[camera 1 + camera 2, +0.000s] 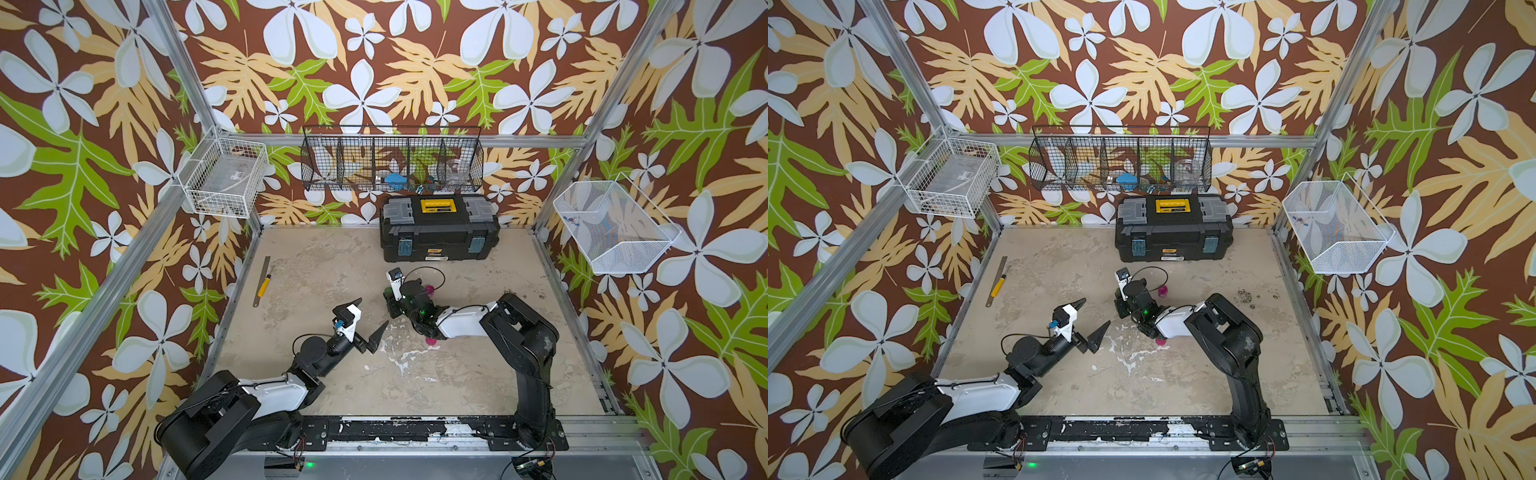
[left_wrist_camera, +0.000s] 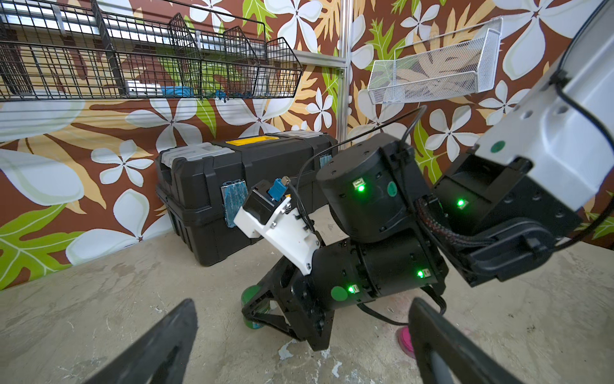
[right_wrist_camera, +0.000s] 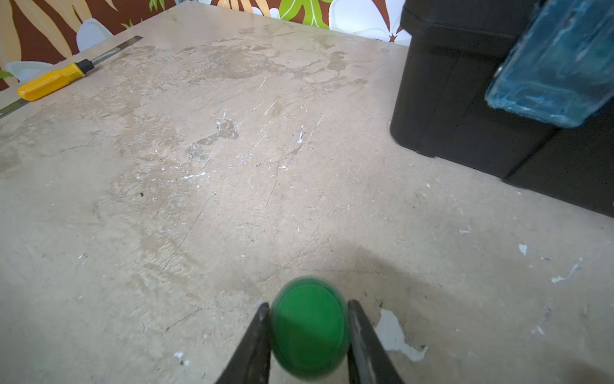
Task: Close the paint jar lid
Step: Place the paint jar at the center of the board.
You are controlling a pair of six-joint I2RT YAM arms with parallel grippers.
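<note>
One green paint jar (image 2: 251,294) is the whole business here. It is clamped between the jaws of the right gripper (image 3: 309,304), low over the counter (image 3: 199,199) near its middle, in front of the black toolbox (image 1: 438,228) that stands at the back edge. The left gripper (image 1: 372,311) hangs near it on the side of the left edge, with its jaws wide apart and nothing between them.

The round green face turned toward the right wrist camera reads as the lid (image 3: 309,329) sitting on the jar, and no loose green lid lies anywhere on the counter. I judge the lid to be on. Whether it is turned down tight cannot be told, so what may be left is a last twist or check and then setting the jar down.

The right wrist view alone shows that face with a jaw pressed to each side, but blurred and with none of the jar's wall. The left wrist view shows the jar from the side, half hidden by the right jaws. Both top views hide the jar almost wholly beneath the right wrist, but only they show the open left jaws whole. They also show a pink jar (image 1: 1163,291) behind the right wrist and a pink piece (image 1: 432,341) under the right forearm.
</note>
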